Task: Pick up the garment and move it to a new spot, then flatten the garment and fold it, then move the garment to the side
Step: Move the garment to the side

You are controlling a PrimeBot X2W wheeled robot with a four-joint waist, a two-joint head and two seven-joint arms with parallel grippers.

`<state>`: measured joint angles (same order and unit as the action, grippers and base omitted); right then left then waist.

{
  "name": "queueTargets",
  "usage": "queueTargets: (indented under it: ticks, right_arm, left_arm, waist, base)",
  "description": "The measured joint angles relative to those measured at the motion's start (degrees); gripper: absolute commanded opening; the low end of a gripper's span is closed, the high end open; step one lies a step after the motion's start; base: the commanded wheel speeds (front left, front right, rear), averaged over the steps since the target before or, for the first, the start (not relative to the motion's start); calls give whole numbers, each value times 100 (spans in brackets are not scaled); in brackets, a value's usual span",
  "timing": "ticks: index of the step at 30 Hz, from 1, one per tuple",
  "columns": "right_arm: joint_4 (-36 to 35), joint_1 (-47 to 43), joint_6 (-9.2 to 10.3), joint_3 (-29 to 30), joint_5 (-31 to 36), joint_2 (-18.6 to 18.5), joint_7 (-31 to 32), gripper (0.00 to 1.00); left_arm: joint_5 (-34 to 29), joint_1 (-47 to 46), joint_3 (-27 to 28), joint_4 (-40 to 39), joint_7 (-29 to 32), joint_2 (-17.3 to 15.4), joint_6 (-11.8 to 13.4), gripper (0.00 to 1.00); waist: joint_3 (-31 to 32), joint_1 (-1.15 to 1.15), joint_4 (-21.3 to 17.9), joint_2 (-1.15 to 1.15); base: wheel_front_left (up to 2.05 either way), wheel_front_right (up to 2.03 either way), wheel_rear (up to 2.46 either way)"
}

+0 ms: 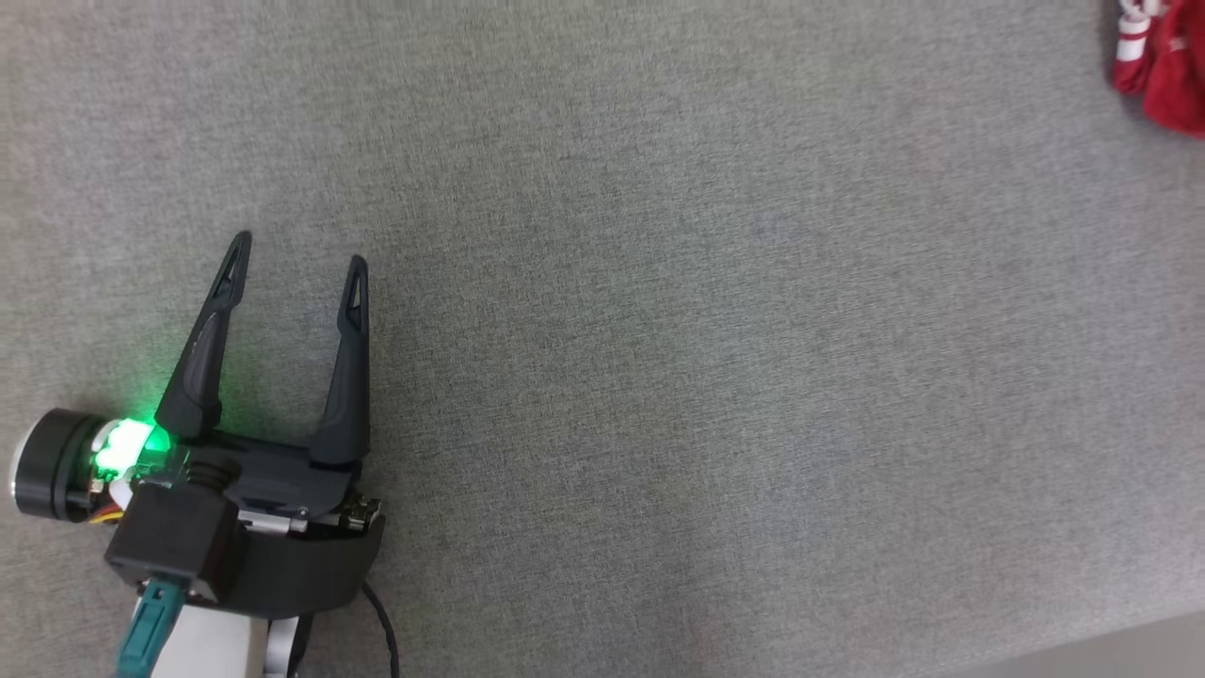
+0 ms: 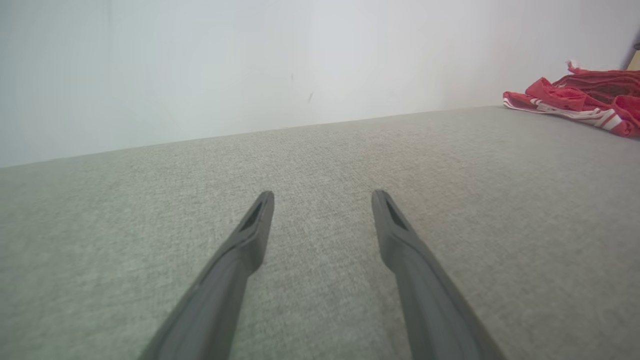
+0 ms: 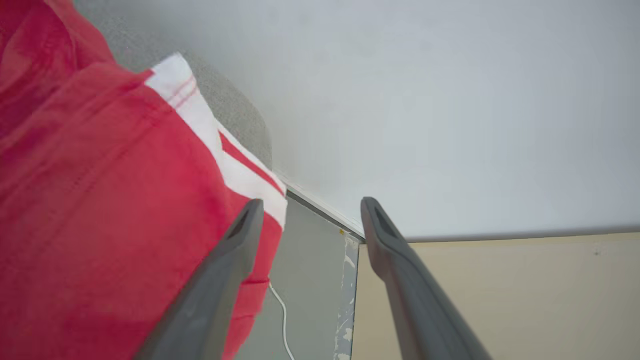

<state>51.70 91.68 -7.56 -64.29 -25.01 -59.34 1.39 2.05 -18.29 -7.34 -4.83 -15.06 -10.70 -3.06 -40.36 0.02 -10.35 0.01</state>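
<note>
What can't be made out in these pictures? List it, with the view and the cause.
1. Head view: the garment is cut off by the top right corner, so its full shape and any fold are unseen.
2. Left wrist view: the right edge cuts the garment off too.
3. Right wrist view: the garment is near the lens and blurred. Whether the open right tool touches it cannot be told.

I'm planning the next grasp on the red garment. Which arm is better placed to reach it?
Right, probably. The right gripper, jaws open, has the garment close beside its fingers, while the left gripper, also open, sits far across the grey surface from it.
</note>
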Motion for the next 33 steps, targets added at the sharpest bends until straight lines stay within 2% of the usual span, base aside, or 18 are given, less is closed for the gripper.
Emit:
queueTargets:
  ticks: [3, 6, 10, 14, 18, 24, 29, 33]
  right_arm:
    - [10, 66, 0, -12, 154, 34, -181, 100]
    - [-92, 68, 0, 58, 241, 245, -404, 100]
    - [-265, -48, 0, 493, 213, 669, -869, 100]
    - [-283, -550, 0, 1011, -120, 996, -1230, 100]
    - [-396, -1113, 0, 1571, -52, 1271, -1562, 100]
    - [-704, -2295, 1, 2670, -11, 1756, -1630, 100]
    - [-1439, -3581, 0, 3718, 337, 2263, -1637, 100]
    - [-2047, -4695, 1, 4320, 680, 2610, -1637, 100]
  left_arm:
    - [31, 18, 19, 113, -1, 24, 18, 100]
    - [88, 75, 46, 242, -2, 45, 64, 100]
    - [162, 250, 108, 381, -4, 91, 136, 100]
    - [296, 641, 194, 500, 1, 127, 204, 100]
    - [471, 1072, 443, 491, 1, 182, 309, 100]
    - [621, 1608, 726, 481, 1, 279, 407, 100]
    - [677, 2063, 873, 506, 1, 321, 431, 100]
    - [745, 2322, 1022, 478, 1, 370, 459, 100]
  waist:
    - [149, 1, 3, 1]
    - [358, 1, 9, 2]
    - [714, 2, 28, 2]
    - [1134, 1, 69, 2]
    - [1688, -1, 142, 1]
    - [2361, -2, 243, -1]
    - [2894, -3, 290, -2]
    - [3270, -3, 301, -2]
  base:
    - [0, 0, 0]
    - [0, 0, 0]
    - [0, 0, 0]
    - [0, 0, 0]
    - [0, 0, 0]
    - [0, 0, 0]
    - [0, 0, 0]
    - [0, 0, 0]
